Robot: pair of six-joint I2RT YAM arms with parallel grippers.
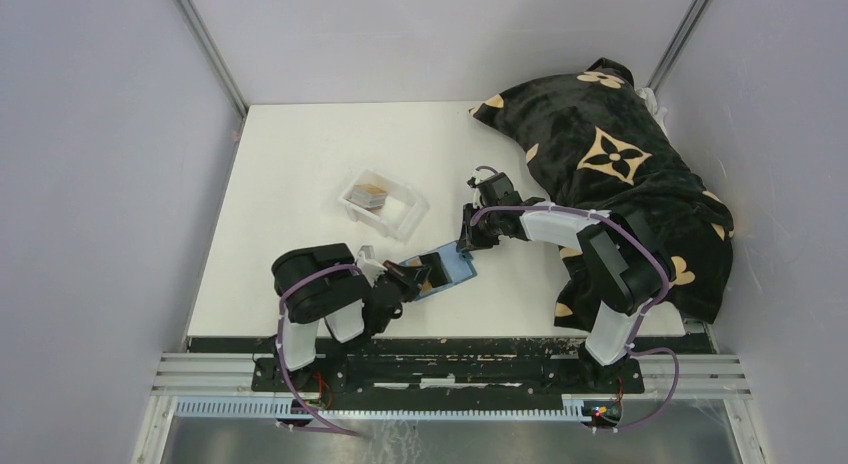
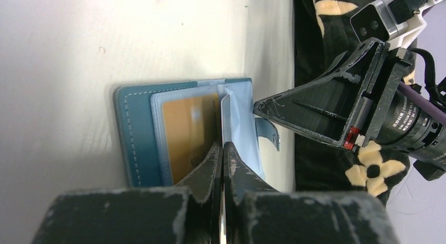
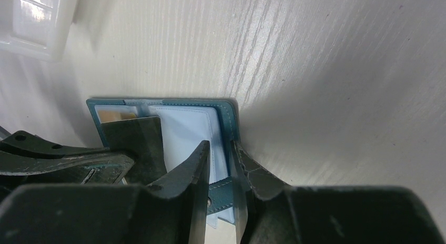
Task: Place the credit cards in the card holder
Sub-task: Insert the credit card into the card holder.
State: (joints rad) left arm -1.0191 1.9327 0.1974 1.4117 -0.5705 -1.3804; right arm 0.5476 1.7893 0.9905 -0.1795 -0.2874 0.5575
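Worktop [image 1: 300, 184] from above: the open teal card holder [image 1: 447, 266] lies near the front edge, about mid-width. The left gripper [image 1: 410, 281] is over its near end and the right gripper [image 1: 467, 236] at its far corner, and the arms hide much of it. Behind it, a clear tray [image 1: 408, 217] holds stacked cards [image 1: 372, 195], too small to read.

Left wrist: jaws clamp a credit card [image 2: 225, 123] edge-on, its face unseen, beside a sleeved gold card [image 2: 189, 131].

Right wrist: jaws pinch the holder's cover edge; the snap tab [image 3: 221, 195] is half hidden.
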